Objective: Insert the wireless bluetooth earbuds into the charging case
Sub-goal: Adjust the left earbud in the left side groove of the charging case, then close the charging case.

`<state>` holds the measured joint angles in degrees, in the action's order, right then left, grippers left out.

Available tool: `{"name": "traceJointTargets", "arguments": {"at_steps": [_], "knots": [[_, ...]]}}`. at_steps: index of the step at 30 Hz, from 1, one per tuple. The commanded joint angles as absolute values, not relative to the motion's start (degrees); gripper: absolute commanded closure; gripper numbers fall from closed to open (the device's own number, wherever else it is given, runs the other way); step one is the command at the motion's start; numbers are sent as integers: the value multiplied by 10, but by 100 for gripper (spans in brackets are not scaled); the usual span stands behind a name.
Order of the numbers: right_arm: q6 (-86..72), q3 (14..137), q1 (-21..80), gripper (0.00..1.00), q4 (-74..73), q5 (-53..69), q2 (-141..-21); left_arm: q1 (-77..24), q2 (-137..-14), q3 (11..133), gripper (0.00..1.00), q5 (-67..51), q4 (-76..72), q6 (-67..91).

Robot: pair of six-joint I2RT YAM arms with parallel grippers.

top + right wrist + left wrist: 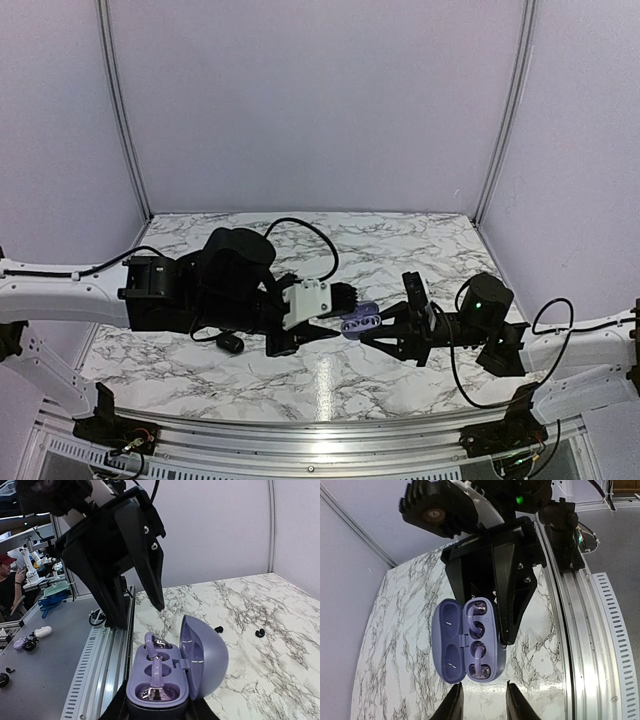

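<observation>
The lilac oval plastic charging case (202, 657), lid open, is pinched by the right claw (157, 709). The left claw (482, 704) is held spread, facing it, above the white marbled tabletop (395, 655).

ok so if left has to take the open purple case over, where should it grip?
Probably the base half of the charging case, at the free end facing the left gripper, coming in end-on. The lid hangs open off one long side, and the right gripper clamps the opposite end.
</observation>
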<state>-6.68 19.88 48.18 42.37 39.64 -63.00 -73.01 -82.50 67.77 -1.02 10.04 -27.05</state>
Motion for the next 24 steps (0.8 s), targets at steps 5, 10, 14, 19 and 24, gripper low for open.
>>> {"name": "traceJointTargets", "arguments": {"at_steps": [5,10,14,19,24], "knots": [[-50,214,481,100,425,411,-635,-696,-771,674,58,-49,98,-236],[-36,226,491,100,408,412,-637,-695,-795,675,47,-81,78,-213],[-12,231,502,100,394,407,-635,-689,-809,679,42,-125,68,-186],[24,236,520,100,373,390,-626,-676,-821,681,41,-183,63,-152],[46,236,534,100,360,379,-614,-664,-824,681,40,-204,62,-128]]}}
